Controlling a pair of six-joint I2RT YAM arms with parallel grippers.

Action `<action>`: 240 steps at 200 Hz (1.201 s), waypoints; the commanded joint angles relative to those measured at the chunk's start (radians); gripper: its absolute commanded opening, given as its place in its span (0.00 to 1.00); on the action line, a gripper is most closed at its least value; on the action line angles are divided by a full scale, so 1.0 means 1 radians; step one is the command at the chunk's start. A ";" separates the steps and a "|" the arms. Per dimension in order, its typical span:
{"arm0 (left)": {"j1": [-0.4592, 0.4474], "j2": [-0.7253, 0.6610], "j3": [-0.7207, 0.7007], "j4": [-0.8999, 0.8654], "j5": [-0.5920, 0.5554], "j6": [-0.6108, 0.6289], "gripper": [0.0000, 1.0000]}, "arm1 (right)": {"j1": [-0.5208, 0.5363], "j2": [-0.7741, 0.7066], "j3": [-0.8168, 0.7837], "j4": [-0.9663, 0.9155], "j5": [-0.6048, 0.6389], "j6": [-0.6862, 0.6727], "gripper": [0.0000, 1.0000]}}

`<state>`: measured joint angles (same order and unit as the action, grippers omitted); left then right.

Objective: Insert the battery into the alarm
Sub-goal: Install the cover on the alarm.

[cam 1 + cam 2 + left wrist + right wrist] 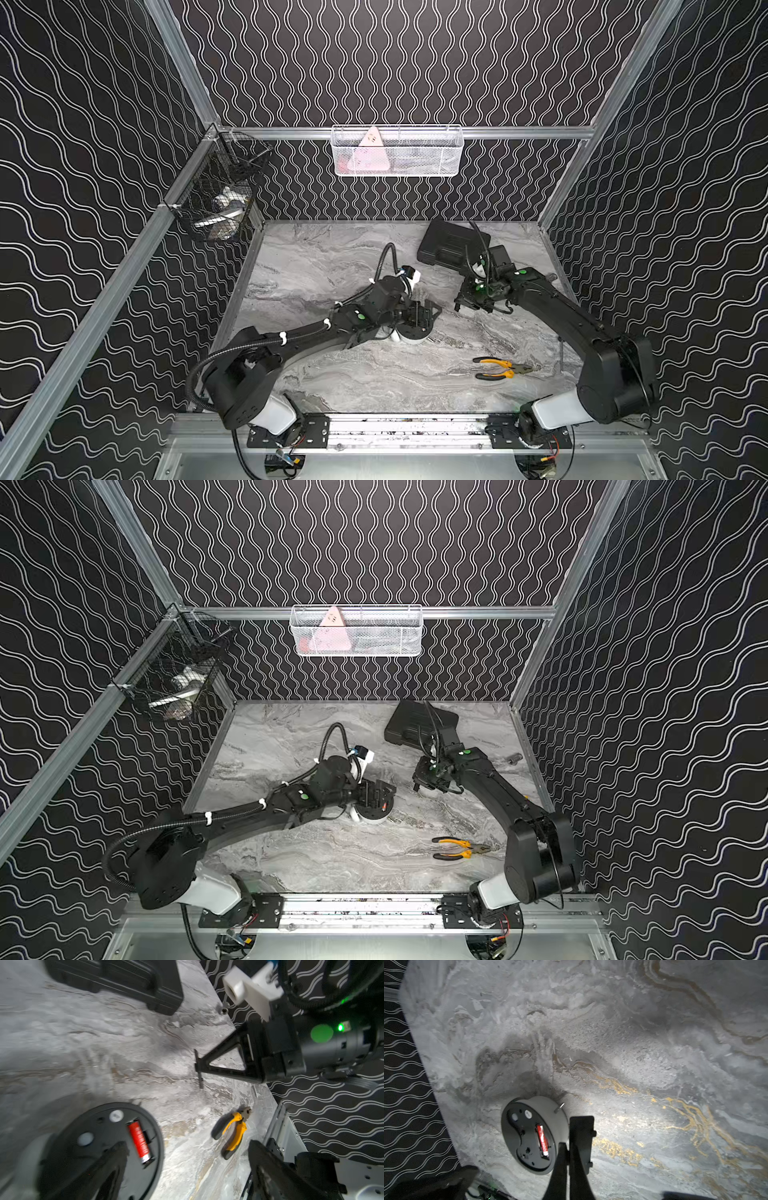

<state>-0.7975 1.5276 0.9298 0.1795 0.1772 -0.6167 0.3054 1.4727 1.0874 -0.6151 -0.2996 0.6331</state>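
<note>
Lying face down on the marble table (pixel 332 266), the alarm (pixel 409 334) shows its black round back panel upward, and its white body is seen below the panel in the right wrist view (pixel 560 1118). The battery (pixel 140 1139) sits inside the slot of this panel, red with its silvery end at one side of the slot; the right wrist view shows it there too (pixel 543 1140). The left gripper (pixel 186 1144) hangs directly above the alarm with the jaws spread wide and nothing between them. One of its fingers (pixel 99 1163) is over the back panel, just beside the battery, and the other is off the alarm, on the side of the pliers. The right gripper (pixel 570 1142) is near the alarm but apart from it, on the robot's right side, with its jaws closed on a thin black plate; in a top view (pixel 461 305) it stands a little above the table. The yellow-handled pliers (pixel 498 369) lie well apart from the alarm, to its right and closer to the arm bases. The black case (pixel 449 245) lies behind the alarm, toward the back wall.
</note>
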 commanded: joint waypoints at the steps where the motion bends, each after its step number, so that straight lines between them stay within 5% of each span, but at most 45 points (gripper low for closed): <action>1: -0.047 0.038 0.034 0.095 -0.096 0.005 0.91 | -0.009 -0.026 -0.007 0.045 -0.088 0.038 0.01; 27: -0.109 0.077 0.064 0.103 -0.184 0.027 0.85 | -0.014 -0.047 -0.020 0.064 -0.111 0.056 0.02; 95: -0.092 0.141 0.074 0.155 -0.161 -0.064 0.55 | -0.027 -0.083 -0.047 0.113 -0.182 0.099 0.02; 240: -0.069 0.227 0.133 0.186 -0.048 -0.127 0.32 | -0.030 -0.078 -0.045 0.116 -0.201 0.098 0.01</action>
<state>-0.8680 1.7504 1.0554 0.3286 0.1249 -0.7334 0.2749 1.3918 1.0405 -0.5167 -0.4889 0.7254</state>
